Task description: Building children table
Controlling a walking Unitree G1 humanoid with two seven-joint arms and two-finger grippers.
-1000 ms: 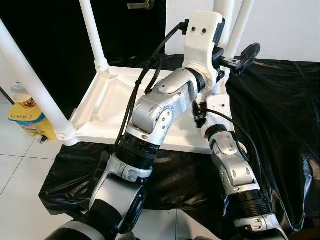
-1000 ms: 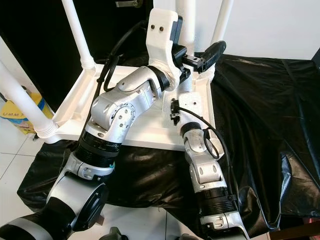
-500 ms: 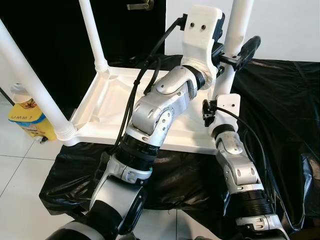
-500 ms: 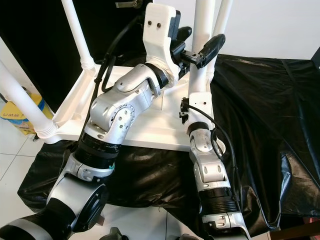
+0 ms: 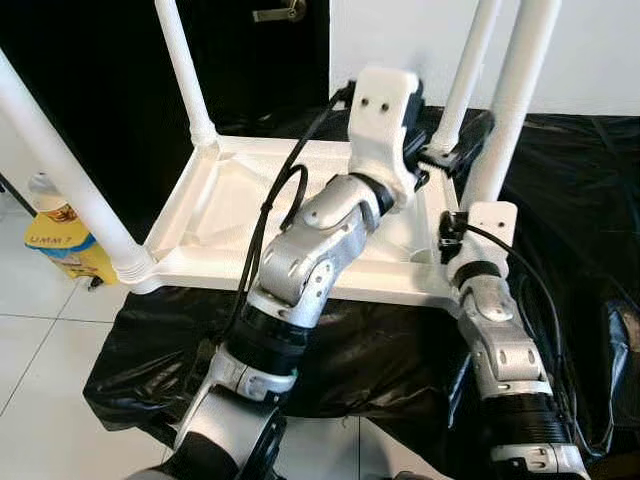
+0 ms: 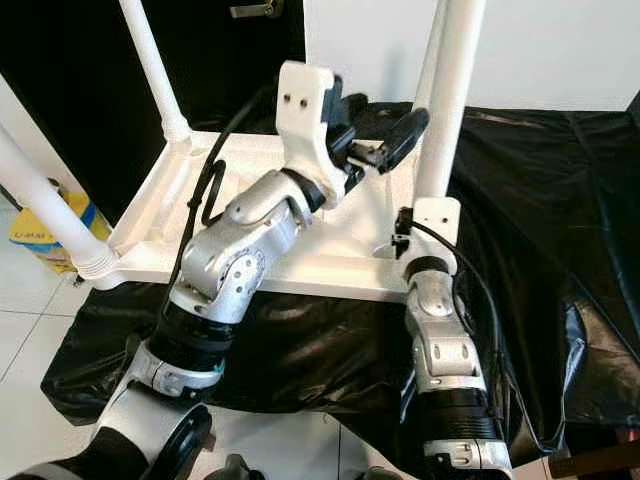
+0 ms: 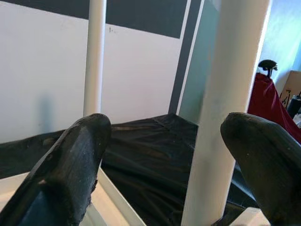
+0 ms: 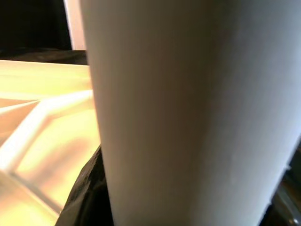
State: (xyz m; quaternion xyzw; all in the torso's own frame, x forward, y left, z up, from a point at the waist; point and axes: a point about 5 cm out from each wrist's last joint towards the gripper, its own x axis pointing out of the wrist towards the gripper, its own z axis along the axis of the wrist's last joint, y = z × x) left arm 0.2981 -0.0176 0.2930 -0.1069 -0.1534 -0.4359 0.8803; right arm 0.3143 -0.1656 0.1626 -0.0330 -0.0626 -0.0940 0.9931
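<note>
The children's table is lying upside down on a black plastic sheet, its white legs sticking up. The right gripper is wrapped round the near right leg low down, just above the corner of the tabletop; the wrist camera is pressed so close to the white tube that one dark finger is just peeking out at the 7 o'clock edge, and whether it is clamped I cannot tell. The left gripper is reaching across from the other side, its two black fingers standing apart with the same leg beyond their tips, nearer the 3 o'clock finger and not pinched. Beyond it, at 12 o'clock, the far right leg is rising against the white wall. Over at 10 o'clock the far left leg is standing in its collar, and the near left leg is slanting up at 9 o'clock. A yellow bottle is sitting on the tiled floor beside the sheet, with a dark door behind.
</note>
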